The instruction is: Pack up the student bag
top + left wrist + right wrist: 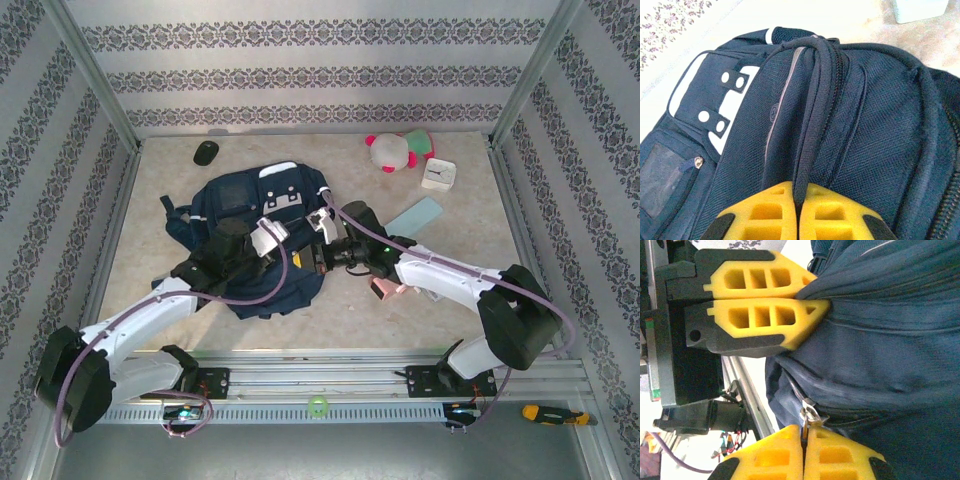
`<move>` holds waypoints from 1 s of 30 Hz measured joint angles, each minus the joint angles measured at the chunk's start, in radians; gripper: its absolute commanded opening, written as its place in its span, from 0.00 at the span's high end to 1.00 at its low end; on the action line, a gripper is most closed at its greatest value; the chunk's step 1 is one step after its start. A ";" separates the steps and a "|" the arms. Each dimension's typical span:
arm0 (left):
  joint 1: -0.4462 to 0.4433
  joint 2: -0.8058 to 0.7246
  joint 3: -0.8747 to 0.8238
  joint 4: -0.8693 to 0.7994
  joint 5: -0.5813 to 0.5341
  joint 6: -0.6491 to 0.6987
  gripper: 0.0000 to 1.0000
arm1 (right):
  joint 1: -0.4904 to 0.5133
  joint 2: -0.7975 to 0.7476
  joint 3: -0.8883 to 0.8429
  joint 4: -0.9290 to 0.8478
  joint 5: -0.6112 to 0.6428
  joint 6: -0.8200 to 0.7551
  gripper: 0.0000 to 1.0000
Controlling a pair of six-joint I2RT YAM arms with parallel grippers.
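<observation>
Left gripper (797, 194) clamps backpack fold, right gripper (804, 441) zipper pull (807, 413)

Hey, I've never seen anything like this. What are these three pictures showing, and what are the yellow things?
Two robot arms are bolted to a table edge. The wide picture looks down from above; the two close-ups come from cameras on the wrists, and the yellow blocks are gripper fingers. A navy backpack lies on the table, with a mouse, a plush toy and a small white clock beyond it. The left gripper pinches a fold of the backpack; the right gripper pinches its zipper pull.
</observation>
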 measured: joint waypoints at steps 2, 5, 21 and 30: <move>-0.006 0.016 0.005 0.011 -0.005 -0.041 1.00 | 0.021 0.000 0.000 0.008 0.040 0.049 1.00; -0.011 0.032 0.011 0.028 -0.005 -0.095 1.00 | 0.040 0.008 0.000 0.024 0.085 0.113 1.00; -0.011 0.027 -0.015 0.142 0.009 -0.185 1.00 | 0.093 -0.005 -0.057 0.134 0.213 0.294 0.48; 0.024 0.001 -0.056 0.186 0.105 -0.113 1.00 | 0.051 -0.183 -0.118 0.126 0.330 0.312 0.41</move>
